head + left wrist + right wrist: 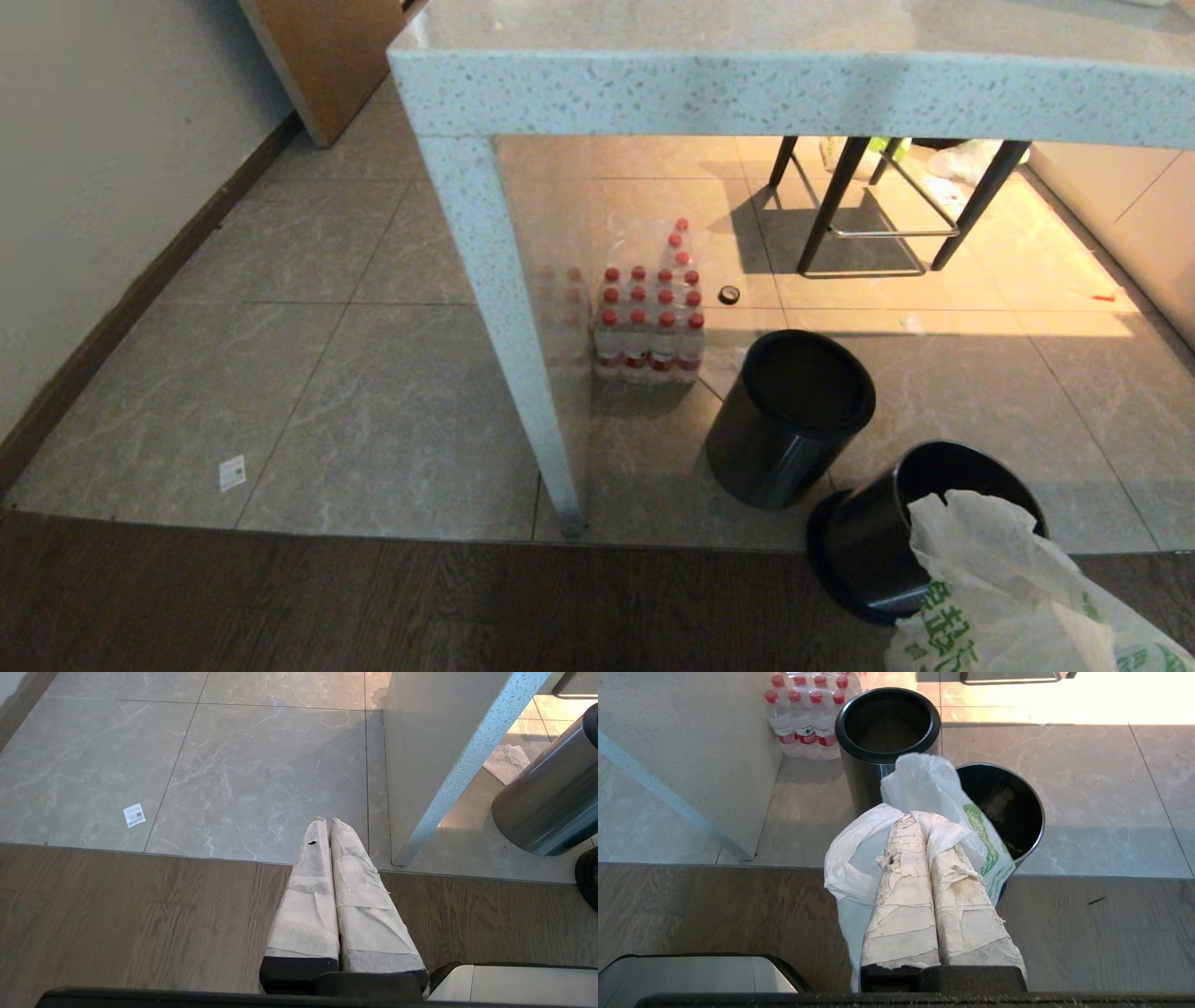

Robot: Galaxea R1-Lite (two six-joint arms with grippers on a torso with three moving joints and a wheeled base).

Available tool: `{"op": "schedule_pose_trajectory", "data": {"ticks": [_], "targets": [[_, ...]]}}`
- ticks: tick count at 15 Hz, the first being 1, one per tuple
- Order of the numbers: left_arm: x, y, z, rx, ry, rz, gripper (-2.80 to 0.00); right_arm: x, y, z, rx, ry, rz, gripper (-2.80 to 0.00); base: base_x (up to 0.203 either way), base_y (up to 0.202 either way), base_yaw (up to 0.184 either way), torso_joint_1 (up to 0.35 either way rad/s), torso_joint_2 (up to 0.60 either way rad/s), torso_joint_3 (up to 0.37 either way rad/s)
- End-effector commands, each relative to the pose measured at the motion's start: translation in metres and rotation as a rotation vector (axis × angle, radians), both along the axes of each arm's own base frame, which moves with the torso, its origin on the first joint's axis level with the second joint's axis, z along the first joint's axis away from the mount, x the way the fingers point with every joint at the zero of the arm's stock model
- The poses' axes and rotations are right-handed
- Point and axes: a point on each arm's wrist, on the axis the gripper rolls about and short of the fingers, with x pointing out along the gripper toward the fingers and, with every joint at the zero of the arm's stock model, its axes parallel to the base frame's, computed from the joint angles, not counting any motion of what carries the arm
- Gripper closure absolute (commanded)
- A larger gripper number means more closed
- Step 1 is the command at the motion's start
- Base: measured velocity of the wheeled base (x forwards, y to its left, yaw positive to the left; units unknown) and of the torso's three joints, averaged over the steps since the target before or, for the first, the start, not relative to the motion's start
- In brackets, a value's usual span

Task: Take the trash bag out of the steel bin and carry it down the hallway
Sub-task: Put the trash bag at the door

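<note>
Right gripper: jaws closed on the trash bag, plastic bunched between and around the taped fingertips. Bag mostly clear of the steel bin, hanging on the near side of the bin's rim and draped over it, green print facing outward. Bin upright, standing at the seam where tile meets wood floor. Whether the bag's lower end remains inside the bin: cannot tell.

Left gripper: jaws closed, empty, held over the floor seam on the far side of the table leg from the steel bin. Well apart from the bag; right arm clearly the nearer and the only one engaged.

Second, darker bin upright just beyond the steel bin; pack of water bottles farther on, under the table.

Judged requirement for the coming move: lift and draw the bag away from the steel bin's rim, toward the robot, then carry toward the hallway, not in view here. Risk: thin plastic snagging on the rim or tipping the upright bin.
</note>
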Motion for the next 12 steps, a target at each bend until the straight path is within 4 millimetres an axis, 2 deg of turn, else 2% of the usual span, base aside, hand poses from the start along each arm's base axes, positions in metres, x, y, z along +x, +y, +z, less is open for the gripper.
{"op": "schedule_pose_trajectory", "data": {"ticks": [1,12], "targets": [[0.0001,0.0000,-0.0004,0.000,0.001,0.001,0.00,0.0000,0.0000,0.0000,-0.001,0.000,0.001,0.00,0.000,0.000,0.000,0.000,0.00,0.000],[0.0001,0.0000,-0.0004,0.000,0.001,0.000,0.00,0.0000,0.0000,0.0000,-0.001,0.000,0.001,0.00,0.000,0.000,0.000,0.000,0.00,0.000]]}}
